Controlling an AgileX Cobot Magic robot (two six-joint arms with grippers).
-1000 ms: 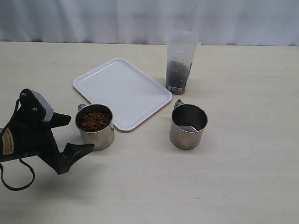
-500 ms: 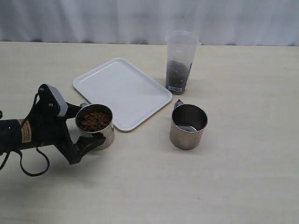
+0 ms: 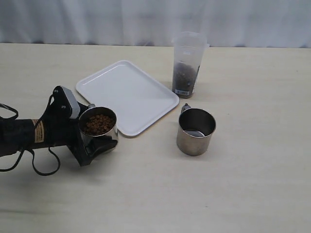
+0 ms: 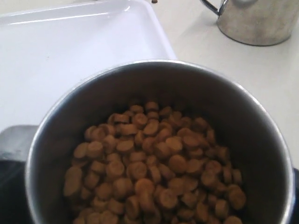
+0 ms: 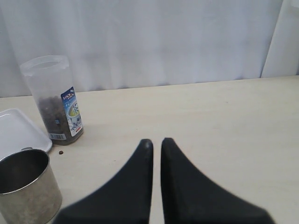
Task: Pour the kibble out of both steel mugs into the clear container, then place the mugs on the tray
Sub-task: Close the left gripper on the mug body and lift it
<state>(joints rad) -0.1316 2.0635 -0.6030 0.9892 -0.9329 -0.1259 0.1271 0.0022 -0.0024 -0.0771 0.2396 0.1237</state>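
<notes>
The task looks about halfway through. The clear container [image 3: 188, 63] stands at the far edge of the tray [image 3: 121, 85] with a dark layer of kibble in its lower part. The mug nearest it [image 3: 196, 131] sits on the table [image 3: 252, 184] just off the tray's right corner and looks empty, so I judge one pour done. The other mug [image 3: 100, 140] is full of brown kibble [image 3: 98, 124] and stands at the tray's near edge, touching it or very nearly. The left gripper [image 3: 101, 127] straddles this mug with its fingers spread wide, one on each side. Whether the pads press on the steel cannot be told, and the mug rests on the table, not lifted. The right gripper [image 5: 155, 142] hangs off to the side with its fingers drawn together and nothing between them. What is left: grip and lift the full mug, tip it into the container, then set both mugs on the tray, which is bare. The table is a pale beige, matte and smooth, with one stray pellet [image 5: 60, 152] lying near the container's base. Behind it hangs a plain white curtain [image 3: 97, 19]; nothing else of the room shows.
</notes>
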